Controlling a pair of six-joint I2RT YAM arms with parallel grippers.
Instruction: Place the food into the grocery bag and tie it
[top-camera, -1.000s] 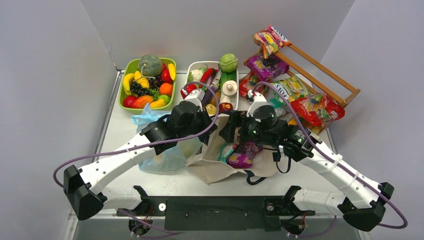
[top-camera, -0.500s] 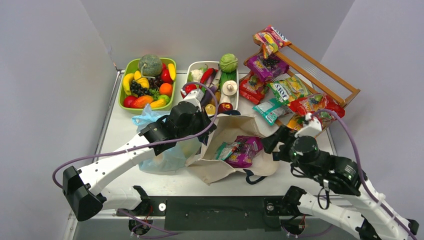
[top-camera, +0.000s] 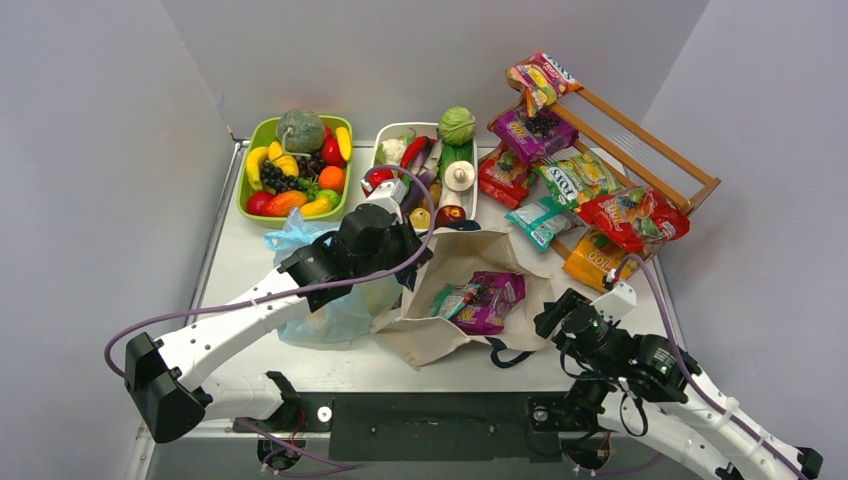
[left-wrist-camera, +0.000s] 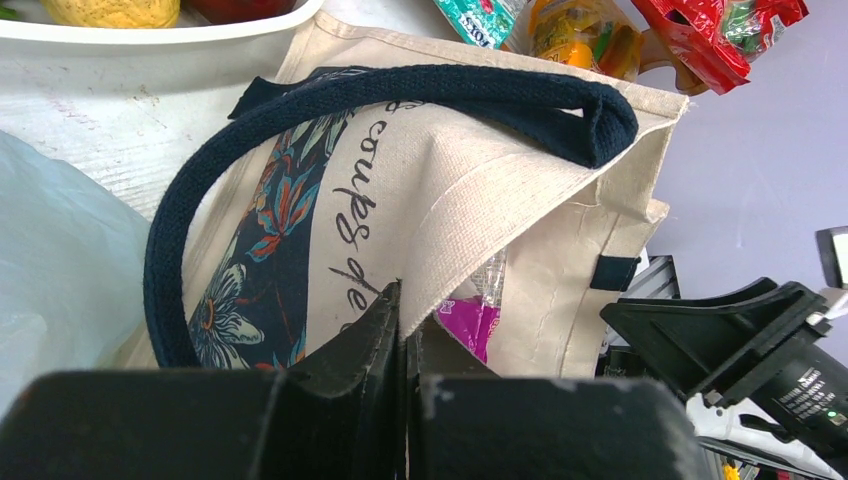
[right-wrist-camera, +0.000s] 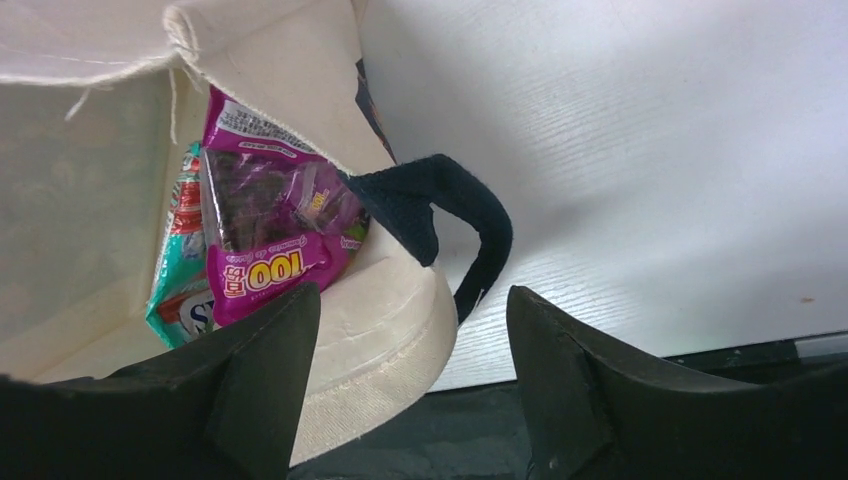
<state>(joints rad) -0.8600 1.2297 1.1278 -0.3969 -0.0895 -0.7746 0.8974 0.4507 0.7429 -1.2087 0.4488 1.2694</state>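
I use the beige tote (top-camera: 430, 342) as my mark. My left gripper (left-wrist-camera: 403, 312) is squeezed tight on the tote's left rim. It pinches the cloth between its fingers. My right gripper (right-wrist-camera: 412, 300) is just beside the tote's near right corner. It is spread wide and holds nothing. A dark strap (right-wrist-camera: 478, 225) of the tote curls in front of it.

Inside the tote lie a purple snack packet (top-camera: 492, 300) and a green snack packet (top-camera: 455, 298), and they touch each other. The blue plastic bag (top-camera: 335, 315) lies on the tote's left side and touches it. Part of it is under my left arm. I cannot tell what is in it.

Behind the tote and to its left, toy fruits (top-camera: 332, 178) sit in a green tray (top-camera: 255, 135). Right behind the tote, toy vegetables (top-camera: 456, 126) sit in a white tray (top-camera: 385, 132). Behind the tote and to its right, more snack packets (top-camera: 635, 215) lie on a wooden rack (top-camera: 650, 140).
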